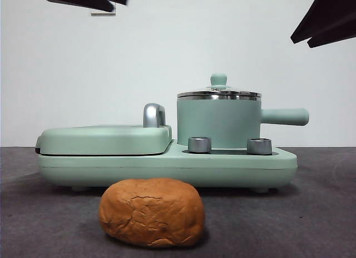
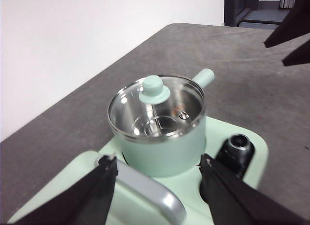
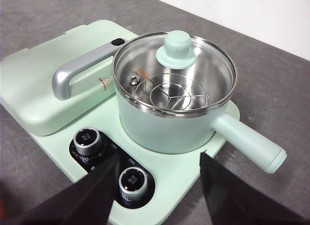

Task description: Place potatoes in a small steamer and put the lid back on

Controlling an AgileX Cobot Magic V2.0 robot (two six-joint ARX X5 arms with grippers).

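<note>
The mint-green cylindrical steamer pot (image 1: 218, 123) stands at the right of its cooker base, straight handle pointing right. The cracked orange-brown bread roll (image 1: 152, 212) lies on the near table, left of the pot, long axis left to right. The clear-glass lid with its green knob (image 3: 177, 49) still covers the pot and likely must come off first. Both grippers hover high and empty, jaws apart: left gripper (image 2: 157, 174), right gripper (image 3: 159, 174), neither clearly nearer the knob.

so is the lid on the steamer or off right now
On. The glass lid sits level on the steamer's steel rim, knob up; through it the pot shows only a steel rack. The bread roll lies on the table.
</note>
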